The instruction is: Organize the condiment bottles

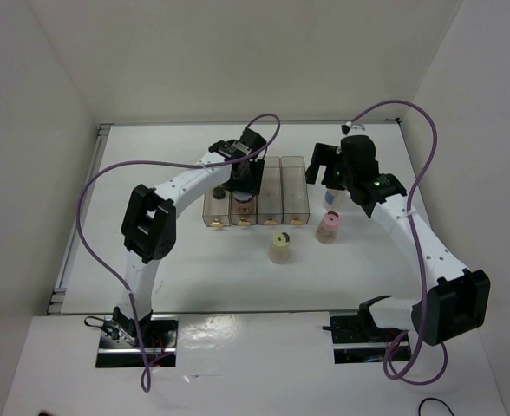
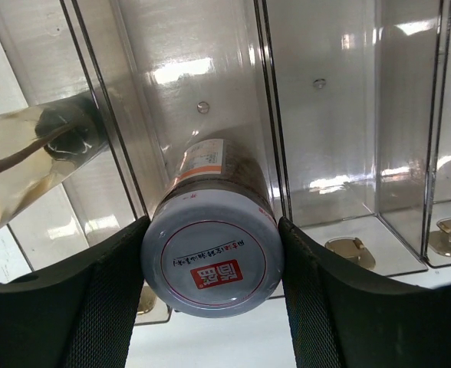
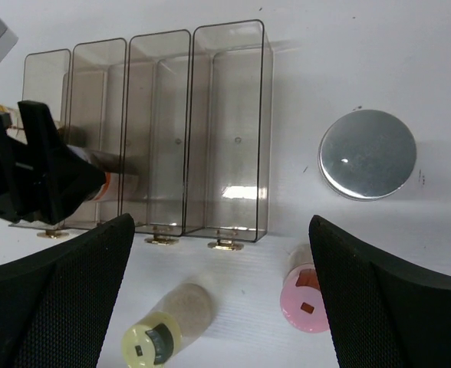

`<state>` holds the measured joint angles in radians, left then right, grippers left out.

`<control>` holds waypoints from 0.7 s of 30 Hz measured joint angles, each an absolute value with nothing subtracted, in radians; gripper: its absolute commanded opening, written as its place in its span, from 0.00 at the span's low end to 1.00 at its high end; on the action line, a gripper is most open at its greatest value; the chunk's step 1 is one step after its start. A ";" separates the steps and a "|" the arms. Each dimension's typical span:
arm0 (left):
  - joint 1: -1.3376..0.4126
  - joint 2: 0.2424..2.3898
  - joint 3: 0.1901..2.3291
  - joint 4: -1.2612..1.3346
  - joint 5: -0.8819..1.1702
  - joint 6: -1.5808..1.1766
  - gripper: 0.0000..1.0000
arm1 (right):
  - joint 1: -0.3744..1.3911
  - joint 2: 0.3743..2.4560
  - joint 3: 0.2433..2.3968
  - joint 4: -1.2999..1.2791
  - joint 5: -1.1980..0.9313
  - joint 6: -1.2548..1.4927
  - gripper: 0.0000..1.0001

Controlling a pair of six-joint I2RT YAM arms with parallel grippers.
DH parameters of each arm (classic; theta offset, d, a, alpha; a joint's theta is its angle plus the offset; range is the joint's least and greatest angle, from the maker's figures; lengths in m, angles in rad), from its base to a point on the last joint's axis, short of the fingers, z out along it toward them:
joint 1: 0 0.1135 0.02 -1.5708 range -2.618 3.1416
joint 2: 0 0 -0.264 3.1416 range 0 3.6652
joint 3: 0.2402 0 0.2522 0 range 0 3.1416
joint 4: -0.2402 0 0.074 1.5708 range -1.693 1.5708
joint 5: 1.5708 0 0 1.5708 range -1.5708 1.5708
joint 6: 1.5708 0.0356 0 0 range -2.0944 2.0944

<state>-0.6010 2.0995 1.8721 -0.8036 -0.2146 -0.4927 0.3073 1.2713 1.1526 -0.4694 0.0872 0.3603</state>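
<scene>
My left gripper is shut on the white-lidded brown jar, whose body reaches down into the second slot from the left of the clear rack. The slim amber bottle stands in the first slot. The cream jar with the dark-dotted lid and the pink jar stand on the table in front of the rack. The grey-lidded jar stands right of the rack. My right gripper is open and empty above them.
The rack's two right slots hold nothing. White walls close in the table on the left, back and right. Purple cables loop off both arms.
</scene>
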 measured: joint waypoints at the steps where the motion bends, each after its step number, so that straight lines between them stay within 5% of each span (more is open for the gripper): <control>1: -0.601 2.105 1.872 -0.803 -0.215 -0.492 0.40 | 0.310 1.266 1.148 -0.472 0.083 0.361 0.99; 14: -0.598 2.118 1.872 -0.781 -0.216 -0.492 0.49 | 0.389 1.259 1.111 -0.480 0.038 0.362 0.99; 21: -0.597 2.129 1.872 -0.780 -0.225 -0.493 0.70 | 0.414 1.253 1.075 -0.484 0.034 0.373 0.99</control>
